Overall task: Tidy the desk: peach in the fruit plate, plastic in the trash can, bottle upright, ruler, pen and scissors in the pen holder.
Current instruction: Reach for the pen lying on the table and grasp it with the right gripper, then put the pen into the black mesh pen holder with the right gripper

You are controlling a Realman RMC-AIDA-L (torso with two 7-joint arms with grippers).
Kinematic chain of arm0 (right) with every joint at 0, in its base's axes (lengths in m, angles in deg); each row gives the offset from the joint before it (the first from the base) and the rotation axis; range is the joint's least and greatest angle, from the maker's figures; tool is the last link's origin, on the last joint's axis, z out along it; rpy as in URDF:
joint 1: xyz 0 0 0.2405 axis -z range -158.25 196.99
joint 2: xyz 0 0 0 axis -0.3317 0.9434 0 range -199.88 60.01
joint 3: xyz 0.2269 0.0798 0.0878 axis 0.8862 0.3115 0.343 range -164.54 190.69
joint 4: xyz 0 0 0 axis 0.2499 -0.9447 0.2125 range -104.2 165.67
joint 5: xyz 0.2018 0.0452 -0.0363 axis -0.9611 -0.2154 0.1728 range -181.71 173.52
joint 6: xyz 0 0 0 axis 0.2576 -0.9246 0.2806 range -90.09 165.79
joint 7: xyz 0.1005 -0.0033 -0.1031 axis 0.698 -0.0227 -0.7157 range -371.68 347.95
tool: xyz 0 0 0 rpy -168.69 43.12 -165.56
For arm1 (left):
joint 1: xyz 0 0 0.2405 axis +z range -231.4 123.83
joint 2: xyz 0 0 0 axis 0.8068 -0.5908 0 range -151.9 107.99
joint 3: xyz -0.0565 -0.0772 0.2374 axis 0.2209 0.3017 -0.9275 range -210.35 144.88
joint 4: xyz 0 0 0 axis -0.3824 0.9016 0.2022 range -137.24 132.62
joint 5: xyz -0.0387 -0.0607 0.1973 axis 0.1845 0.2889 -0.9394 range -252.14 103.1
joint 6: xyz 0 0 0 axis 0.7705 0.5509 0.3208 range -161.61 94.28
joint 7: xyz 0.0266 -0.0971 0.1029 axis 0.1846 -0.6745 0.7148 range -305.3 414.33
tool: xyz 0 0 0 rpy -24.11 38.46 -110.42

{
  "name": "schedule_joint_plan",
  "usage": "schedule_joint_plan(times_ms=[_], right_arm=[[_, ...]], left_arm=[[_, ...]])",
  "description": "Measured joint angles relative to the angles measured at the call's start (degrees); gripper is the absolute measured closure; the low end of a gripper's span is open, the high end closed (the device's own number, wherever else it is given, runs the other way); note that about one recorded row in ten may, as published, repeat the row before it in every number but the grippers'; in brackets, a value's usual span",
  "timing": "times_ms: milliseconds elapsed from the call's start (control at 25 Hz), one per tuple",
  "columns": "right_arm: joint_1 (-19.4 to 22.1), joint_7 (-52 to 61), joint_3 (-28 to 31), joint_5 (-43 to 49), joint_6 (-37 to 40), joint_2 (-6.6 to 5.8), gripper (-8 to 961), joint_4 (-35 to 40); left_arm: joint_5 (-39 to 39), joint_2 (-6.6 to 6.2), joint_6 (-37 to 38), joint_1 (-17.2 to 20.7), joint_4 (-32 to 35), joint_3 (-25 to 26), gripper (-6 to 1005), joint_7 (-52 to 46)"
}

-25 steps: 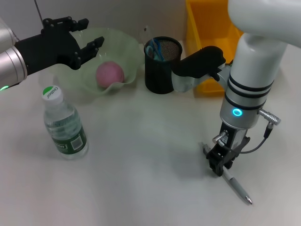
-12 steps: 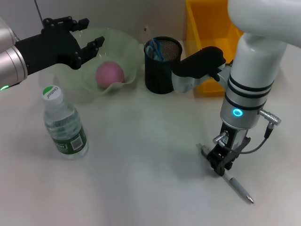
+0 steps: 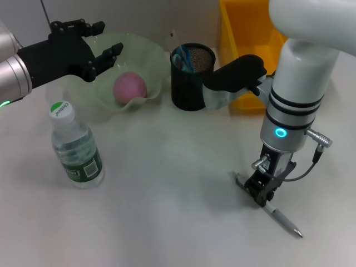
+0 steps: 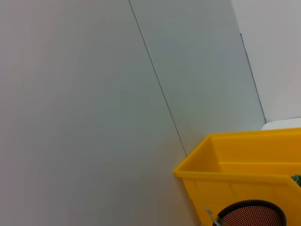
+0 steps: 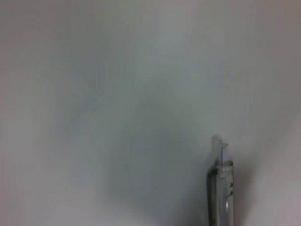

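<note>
My right gripper points straight down at the table's front right and is shut on the silver pen, near its button end. The pen lies slanted, tip toward the front right, and its clear barrel shows in the right wrist view. Blue-handled scissors stand in the black mesh pen holder, and a thin clear ruler end pokes up beside them. The pink peach rests in the pale green fruit plate. The bottle stands upright. My left gripper hovers open over the plate's left rim. The bottle is plastic.
The yellow trash can stands at the back right, just behind the pen holder; the left wrist view shows the trash can and the pen holder's rim against a grey wall. Bare table lies between the bottle and the pen.
The pen has turned slightly in the right gripper's hold: its tip swung toward the right and up, its button end shifted left. The left arm has not moved.
</note>
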Motion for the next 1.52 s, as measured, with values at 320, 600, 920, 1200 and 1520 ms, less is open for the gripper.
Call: schedule_joint_plan(times_ms=[320,600,920,1200,1520], right_arm=[[0.7,0.0,0.5,0.0,0.2,0.00,825,3.3],[2.4,0.0,0.6,0.0,0.1,0.00,827,10.1],[7.8,0.0,0.9,-0.5,-0.5,-0.19,827,26.0],[15.7,-0.6,1.2,-0.3,-6.6,-0.44,828,42.0],[20.4,-3.0,0.7,-0.3,-18.3,-0.43,828,47.8]], left_arm=[[0.0,0.00,0.0,0.3,0.1,0.0,500,0.0],[0.0,0.00,0.0,0.3,0.2,0.0,499,0.0],[0.3,0.00,0.1,0.7,0.2,0.1,500,0.0],[1.6,0.00,0.1,1.3,0.4,0.1,500,0.3],[1.6,0.09,0.8,1.5,0.5,0.0,500,0.7]])
